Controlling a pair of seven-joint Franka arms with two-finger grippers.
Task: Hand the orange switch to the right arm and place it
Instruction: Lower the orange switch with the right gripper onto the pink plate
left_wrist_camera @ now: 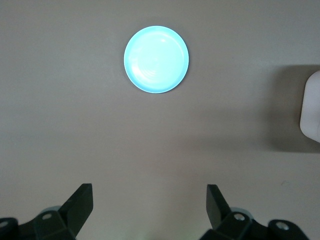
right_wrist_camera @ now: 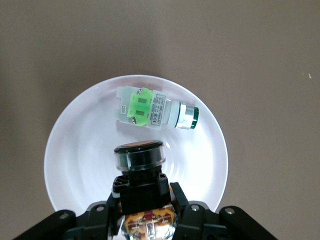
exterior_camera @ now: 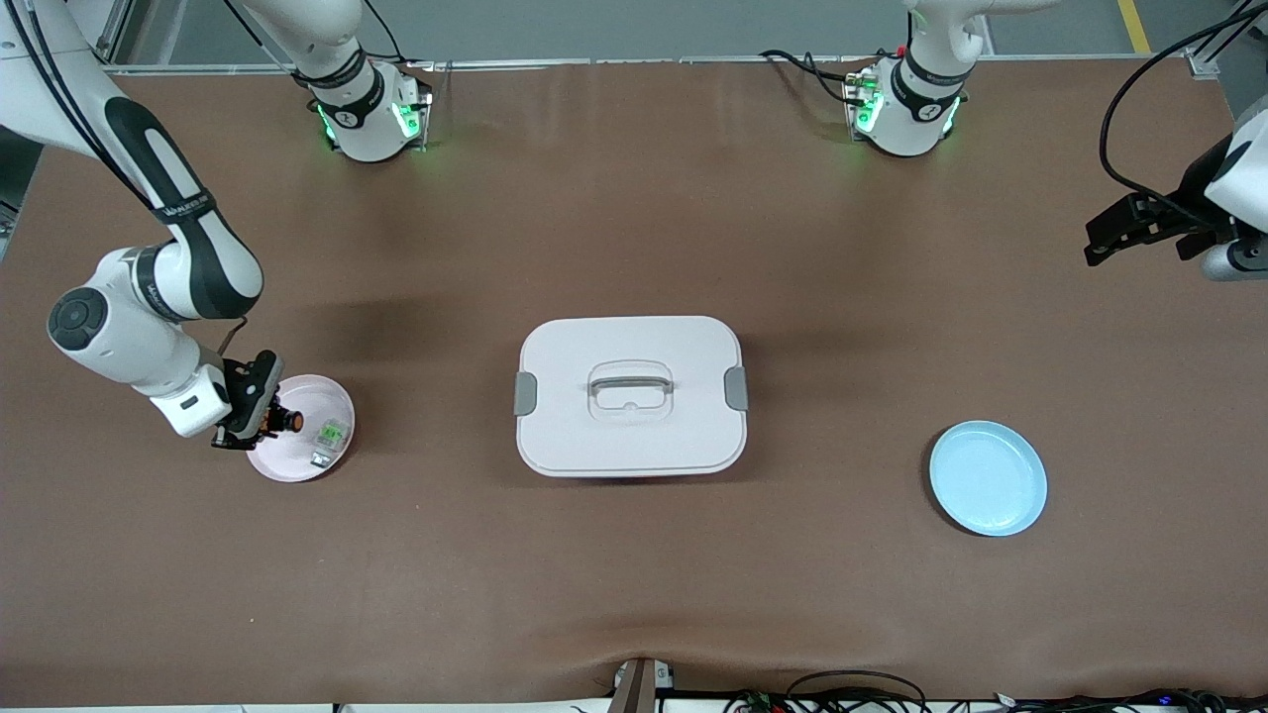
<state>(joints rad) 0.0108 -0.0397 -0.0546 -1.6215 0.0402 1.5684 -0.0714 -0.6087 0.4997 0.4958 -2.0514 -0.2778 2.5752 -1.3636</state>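
My right gripper, over the pink plate near the right arm's table end, clamps the orange switch; my open left gripper waits at the other end.

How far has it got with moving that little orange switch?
Nearly done. The right gripper is shut on the orange switch over the pink plate, where a green-and-white part still lies. The left gripper waits open, high above the blue plate, which holds nothing. The switch is already with the right arm, and the placing remains.
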